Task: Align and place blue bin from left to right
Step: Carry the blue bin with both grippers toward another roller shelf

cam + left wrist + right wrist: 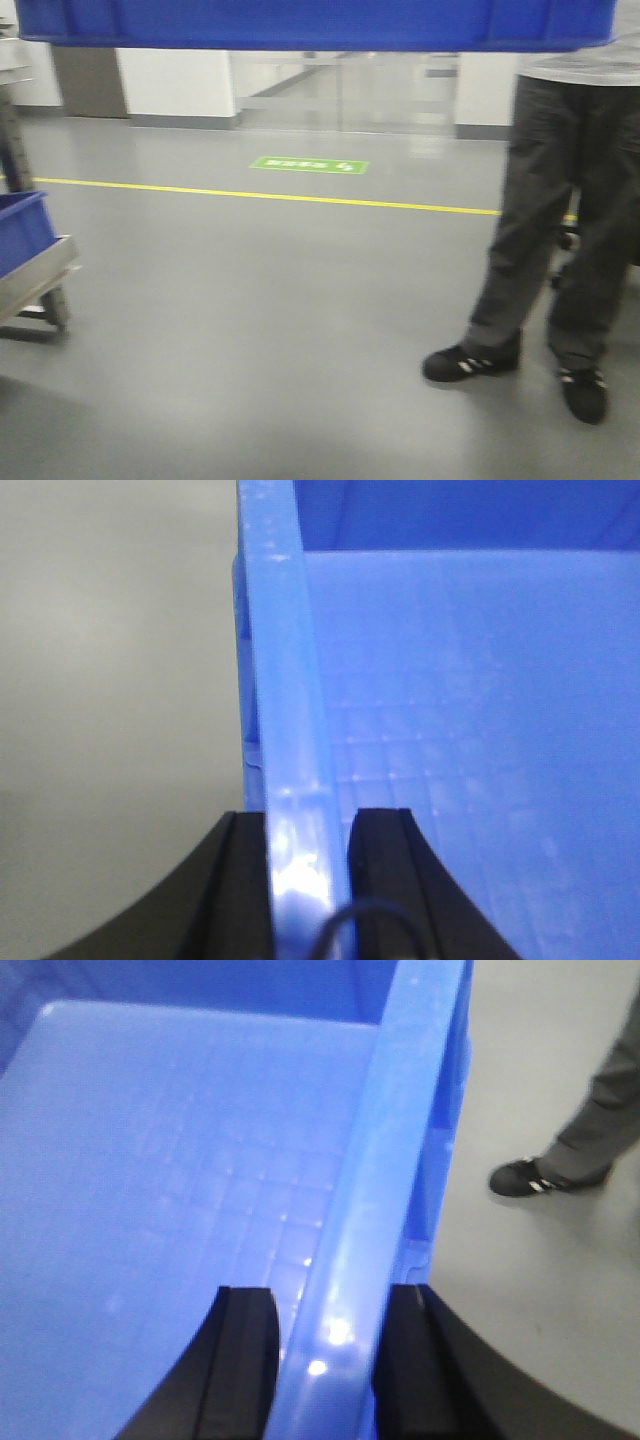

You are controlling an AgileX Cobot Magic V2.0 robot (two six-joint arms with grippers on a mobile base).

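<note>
Two hands share the load. The left hand (310, 825) has its black fingers (240, 880) closed tight on the left wall of the blue bin (310, 25), and the right hand (325, 1300) is clamped the same way on the opposite wall. The bin hangs empty and well above the floor (260, 330), spanning the top of the front view. Each grip takes only a thin strip of glossy rim, so the bin could tilt or slide out if one arm leads the other or if the pinch loosens. At far left, a trolley (40, 275) carrying another blue tub (20, 235) stands close enough to be clipped by a wide swing. At right, a person (560, 230) stands near the bin's right end, and travel in that direction risks striking the legs.
</note>
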